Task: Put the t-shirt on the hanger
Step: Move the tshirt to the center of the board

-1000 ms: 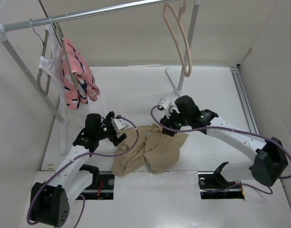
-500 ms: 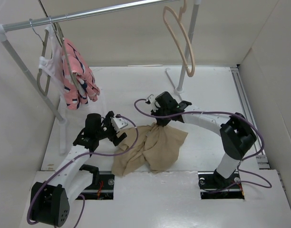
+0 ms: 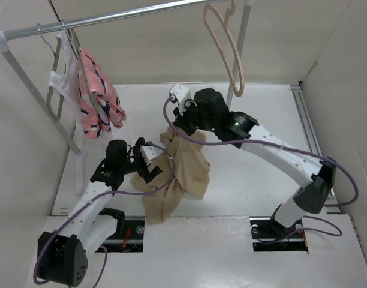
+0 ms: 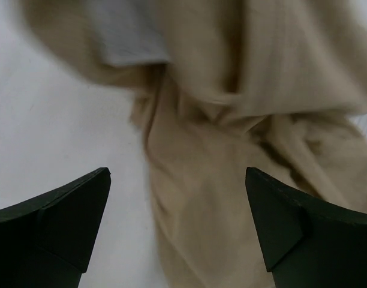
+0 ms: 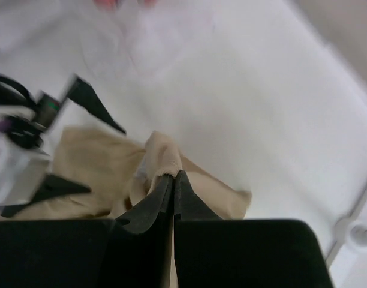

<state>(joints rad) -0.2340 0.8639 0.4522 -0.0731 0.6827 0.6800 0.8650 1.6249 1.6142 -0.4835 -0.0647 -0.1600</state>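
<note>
The tan t-shirt (image 3: 184, 171) is pulled up in a bunch, its lower folds trailing on the white table. My right gripper (image 3: 179, 131) is shut on a fold at the shirt's top, and the right wrist view shows the cloth (image 5: 164, 153) pinched between the closed tips of this gripper (image 5: 173, 174). My left gripper (image 3: 149, 163) is open at the shirt's left edge. In the left wrist view the left gripper (image 4: 177, 175) is spread wide above the shirt's cloth (image 4: 231, 120), holding nothing. The peach hanger (image 3: 237, 91) hangs from the rail at the back right, bare.
A metal rail (image 3: 111, 17) runs across the back on two uprights. A pink patterned garment (image 3: 99, 96) and a white one (image 3: 59, 84) hang on grey hangers at its left end. The right upright's foot (image 3: 216, 99) stands behind the right arm. Walls close in left, right and back.
My right gripper shut on the t-shirt and lifted it up and back to the left, drawing the cloth off the table. The left arm stayed where it was.
</note>
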